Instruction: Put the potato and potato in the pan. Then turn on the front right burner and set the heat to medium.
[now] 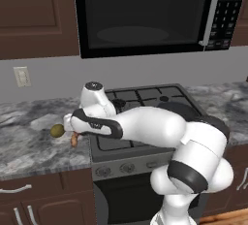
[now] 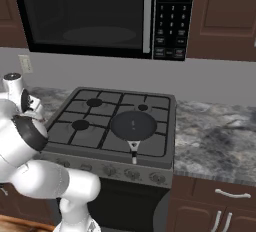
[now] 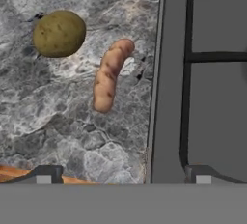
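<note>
Stove (image 2: 112,126) with the pan (image 2: 133,125) on its front right burner – both potatoes sit on the granite counter (image 3: 58,121) just left of it: long orange potato (image 3: 110,74), round olive potato (image 3: 59,33) beside it. Gripper (image 3: 123,174) hovers above, jaws wide, looks empty.

Glossy white rounded arm (image 1: 160,129) segments, bulbous at the joints — dark grey-black bands between them; fingertips (image 3: 43,175) dark, each apparently bearing a pale square patch.
</note>
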Controlling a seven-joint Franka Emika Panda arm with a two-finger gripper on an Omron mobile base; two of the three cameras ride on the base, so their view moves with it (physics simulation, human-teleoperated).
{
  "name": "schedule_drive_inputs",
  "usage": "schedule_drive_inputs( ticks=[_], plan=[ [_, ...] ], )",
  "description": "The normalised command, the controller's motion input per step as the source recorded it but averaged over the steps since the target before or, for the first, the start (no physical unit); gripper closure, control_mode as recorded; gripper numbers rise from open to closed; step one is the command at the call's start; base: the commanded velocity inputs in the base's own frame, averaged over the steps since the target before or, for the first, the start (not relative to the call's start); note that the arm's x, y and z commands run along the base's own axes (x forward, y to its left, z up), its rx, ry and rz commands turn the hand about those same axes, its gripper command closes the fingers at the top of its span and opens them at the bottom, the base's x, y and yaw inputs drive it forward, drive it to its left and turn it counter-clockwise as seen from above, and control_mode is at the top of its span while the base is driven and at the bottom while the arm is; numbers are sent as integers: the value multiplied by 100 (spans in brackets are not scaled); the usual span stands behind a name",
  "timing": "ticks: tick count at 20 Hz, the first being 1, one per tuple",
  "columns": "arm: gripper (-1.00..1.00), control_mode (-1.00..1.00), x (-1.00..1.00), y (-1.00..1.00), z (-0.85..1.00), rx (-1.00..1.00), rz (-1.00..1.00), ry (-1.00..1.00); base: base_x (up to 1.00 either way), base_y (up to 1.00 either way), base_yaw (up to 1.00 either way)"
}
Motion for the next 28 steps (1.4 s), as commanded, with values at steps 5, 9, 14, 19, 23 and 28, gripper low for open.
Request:
schedule_drive_inputs(
  ticks=[5, 9, 14, 19, 23, 28],
  plan=[
    [-100, -100, 24, 14, -7, 0, 0, 9, 0, 0, 0],
    [-100, -100, 7, 3, -31, 0, 0, 8, 0, 0, 0],
    [-100, -100, 0, 12, -39, -1, 0, 2, 0, 0, 0],
    [-100, -100, 1, 18, -25, -4, 0, 0, 0, 0, 0],
    [-100, -100, 21, 16, -13, -6, -1, 0, 0, 0, 0],
    [-100, -100, 45, 4, 0, -1, -6, 5, 0, 0, 0]
  ],
)
